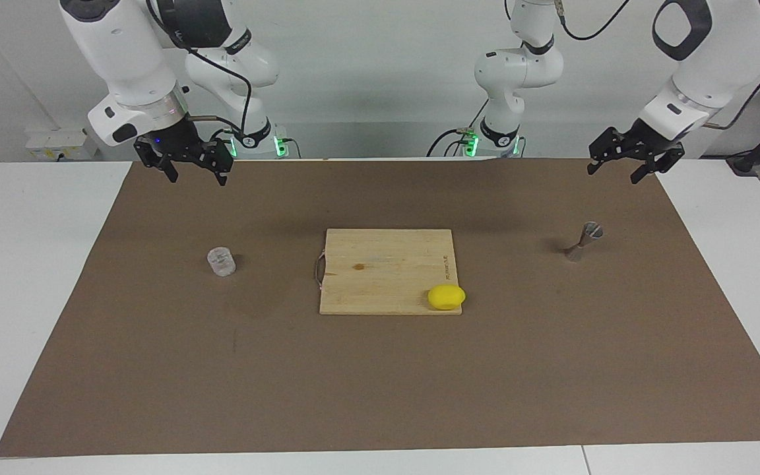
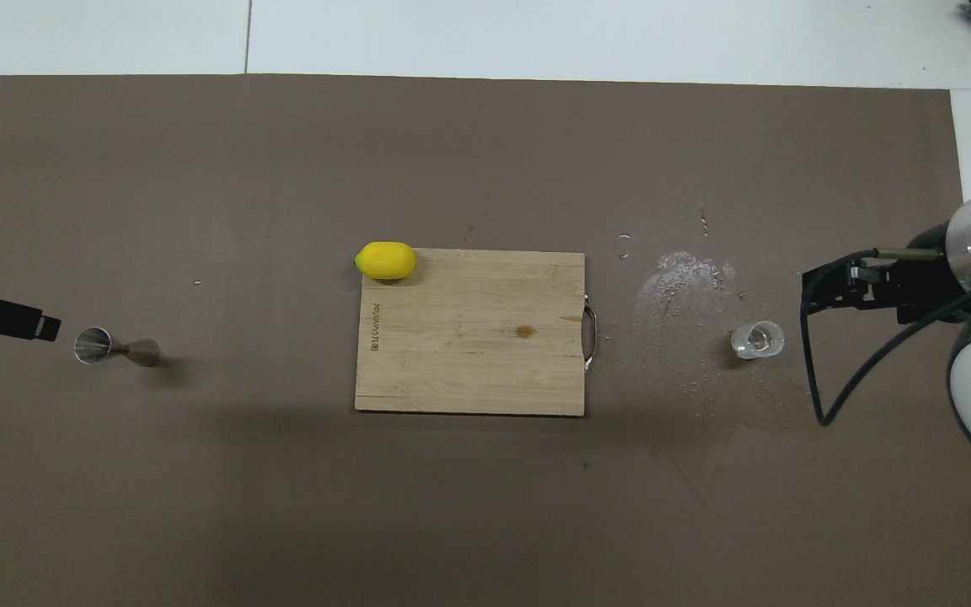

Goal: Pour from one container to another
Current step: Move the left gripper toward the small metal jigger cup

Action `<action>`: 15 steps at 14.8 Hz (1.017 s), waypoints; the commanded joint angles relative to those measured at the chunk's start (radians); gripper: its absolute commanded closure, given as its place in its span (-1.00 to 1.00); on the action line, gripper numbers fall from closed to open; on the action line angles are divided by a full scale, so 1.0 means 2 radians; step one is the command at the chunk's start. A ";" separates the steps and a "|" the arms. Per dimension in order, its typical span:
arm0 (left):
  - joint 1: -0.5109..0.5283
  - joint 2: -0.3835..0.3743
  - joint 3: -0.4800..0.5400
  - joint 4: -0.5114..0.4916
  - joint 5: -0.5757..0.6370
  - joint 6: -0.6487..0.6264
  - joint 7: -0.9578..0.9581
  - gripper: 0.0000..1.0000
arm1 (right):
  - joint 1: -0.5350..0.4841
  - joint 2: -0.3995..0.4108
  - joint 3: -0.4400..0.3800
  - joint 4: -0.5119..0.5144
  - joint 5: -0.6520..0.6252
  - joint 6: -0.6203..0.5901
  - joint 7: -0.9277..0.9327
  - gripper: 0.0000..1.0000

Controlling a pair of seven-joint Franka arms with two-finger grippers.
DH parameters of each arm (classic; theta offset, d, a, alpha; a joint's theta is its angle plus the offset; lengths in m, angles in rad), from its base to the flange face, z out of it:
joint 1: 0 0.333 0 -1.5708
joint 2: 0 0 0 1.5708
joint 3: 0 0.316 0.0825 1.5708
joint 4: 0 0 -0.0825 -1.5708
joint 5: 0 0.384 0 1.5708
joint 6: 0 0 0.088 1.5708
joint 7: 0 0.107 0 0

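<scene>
The clear textured glass tumbler [image 1: 221, 261] [image 2: 758, 339] stands upright on the brown mat toward the right arm's end. The small metal jigger [image 1: 583, 241] [image 2: 115, 347] stands on the mat toward the left arm's end. My right gripper [image 1: 196, 178] [image 2: 807, 292] hangs open and empty in the air, above the mat beside the tumbler and apart from it. My left gripper [image 1: 612, 173] hangs open, tilted and empty, high over the mat beside the jigger. In the overhead view only one of its fingers [image 2: 30, 321] shows at the edge.
A wooden cutting board [image 1: 380, 264] [image 2: 469, 354] lies mid-mat between the two containers, with a yellow lemon [image 1: 446, 297] [image 2: 385, 260] at its corner. A wet patch [image 2: 679, 282] with droplets marks the mat next to the tumbler.
</scene>
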 commanded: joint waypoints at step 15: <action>0.220 0.274 -0.005 0.137 -0.233 -0.118 0.586 -1.00 | -0.005 -0.011 0.001 -0.012 0.000 0.003 -0.008 -1.00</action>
